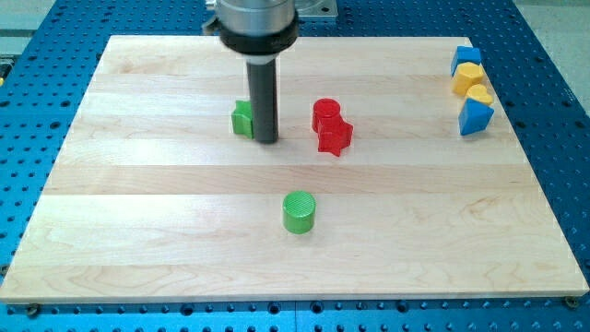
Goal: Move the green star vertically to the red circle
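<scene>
in the camera view, my tip (266,140) at the end of the straight dark rod rests on the pale wooden tabletop (138,212), touching the right side of the green star block (242,119), which it partly hides. there are no fingers on this rod. the red circle block (325,112) sits to the view's right, touching a red star-like block (335,137). a green cylinder block (299,211) lies nearer the view's bottom. blue and yellow blocks (471,88) cluster at the top right.
</scene>
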Robot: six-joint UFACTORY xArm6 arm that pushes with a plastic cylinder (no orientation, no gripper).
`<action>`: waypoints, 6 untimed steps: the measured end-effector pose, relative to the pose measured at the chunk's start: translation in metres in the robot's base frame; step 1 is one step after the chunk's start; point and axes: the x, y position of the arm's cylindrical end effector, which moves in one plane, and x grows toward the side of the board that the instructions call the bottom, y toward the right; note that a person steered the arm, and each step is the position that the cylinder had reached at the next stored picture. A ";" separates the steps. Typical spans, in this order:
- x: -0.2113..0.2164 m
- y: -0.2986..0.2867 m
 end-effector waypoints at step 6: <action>-0.044 0.027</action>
